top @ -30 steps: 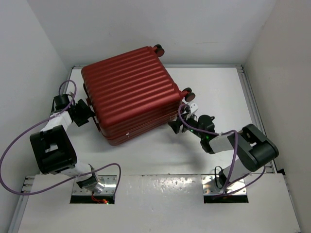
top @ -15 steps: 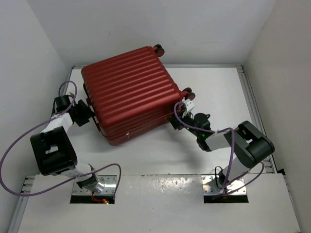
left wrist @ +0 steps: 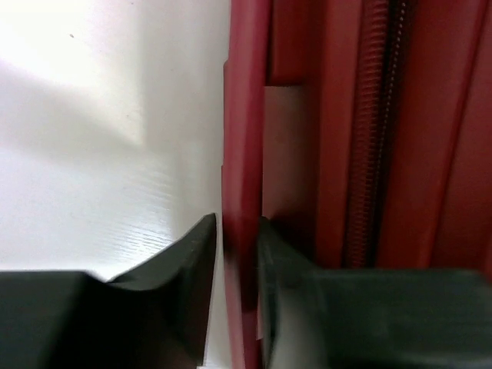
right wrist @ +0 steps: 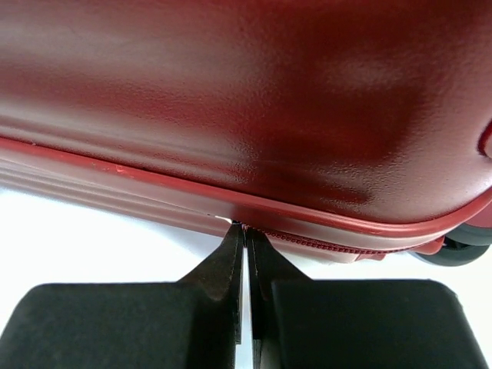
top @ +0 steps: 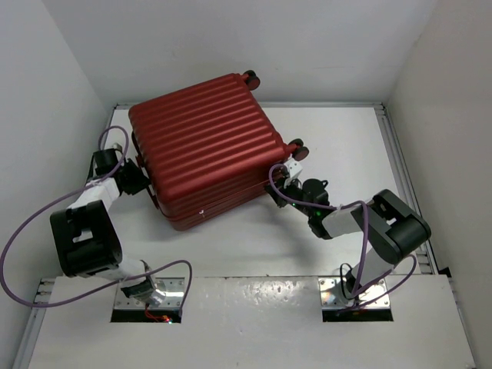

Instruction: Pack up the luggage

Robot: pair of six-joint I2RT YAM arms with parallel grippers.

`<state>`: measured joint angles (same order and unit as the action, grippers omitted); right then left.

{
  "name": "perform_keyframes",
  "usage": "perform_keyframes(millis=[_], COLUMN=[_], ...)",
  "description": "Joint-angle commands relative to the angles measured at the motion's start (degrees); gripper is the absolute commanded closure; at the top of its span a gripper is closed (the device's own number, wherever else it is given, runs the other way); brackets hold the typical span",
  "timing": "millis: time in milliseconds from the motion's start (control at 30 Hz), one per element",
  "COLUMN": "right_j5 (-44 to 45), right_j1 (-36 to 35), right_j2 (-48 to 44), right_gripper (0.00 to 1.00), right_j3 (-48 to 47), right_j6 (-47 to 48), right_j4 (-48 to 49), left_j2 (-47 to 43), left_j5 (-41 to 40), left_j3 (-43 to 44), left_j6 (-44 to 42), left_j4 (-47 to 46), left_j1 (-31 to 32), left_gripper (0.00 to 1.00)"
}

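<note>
The luggage [top: 207, 146] is a large red ribbed suitcase lying closed and flat on the white table [top: 338, 146]. My left gripper [top: 142, 181] is at its left side. In the left wrist view the two dark fingers straddle a thin red handle of the luggage [left wrist: 354, 154], and the left gripper [left wrist: 237, 231] is closed in on that handle next to the zipper [left wrist: 380, 115]. My right gripper [top: 275, 188] is at the case's right side. In the right wrist view it [right wrist: 244, 229] is shut, tips touching the zipper seam [right wrist: 330, 244] under the red shell [right wrist: 254, 92]. No held thing shows.
Small black wheels [top: 250, 77] [top: 298, 148] stick out at the suitcase's far and right corners; one wheel [right wrist: 453, 250] shows in the right wrist view. White walls close in on three sides. A metal rail [top: 400, 161] runs along the table's right edge.
Both arms have crept in toward the suitcase. The right gripper has closed fully at the zipper seam. The left gripper has narrowed onto the handle.
</note>
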<state>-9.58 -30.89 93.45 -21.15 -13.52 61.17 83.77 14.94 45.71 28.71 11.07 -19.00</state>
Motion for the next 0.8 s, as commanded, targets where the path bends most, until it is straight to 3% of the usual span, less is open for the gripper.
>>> perform_keyframes(millis=[0,167,767], right_j5=[2.6,4.0,4.2], right_j1=[0.6,0.7,7.9], right_j2=[-0.7,-2.7,-6.9], right_gripper=[1.0,1.0,1.0], right_j3=[-1.9,0.2,3.2], right_j6=[3.1,5.4,6.3], right_j4=[4.5,4.9,3.3], left_j2=[5.8,8.4,12.4], left_j5=[-1.2,1.1,-6.6], left_j3=[-0.5,4.6,11.7], left_j6=[-0.8,-2.9,-11.1], left_j4=[8.8,11.4,20.1], left_j1=[1.8,0.1,-5.6], left_gripper=[0.72,1.0,1.0])
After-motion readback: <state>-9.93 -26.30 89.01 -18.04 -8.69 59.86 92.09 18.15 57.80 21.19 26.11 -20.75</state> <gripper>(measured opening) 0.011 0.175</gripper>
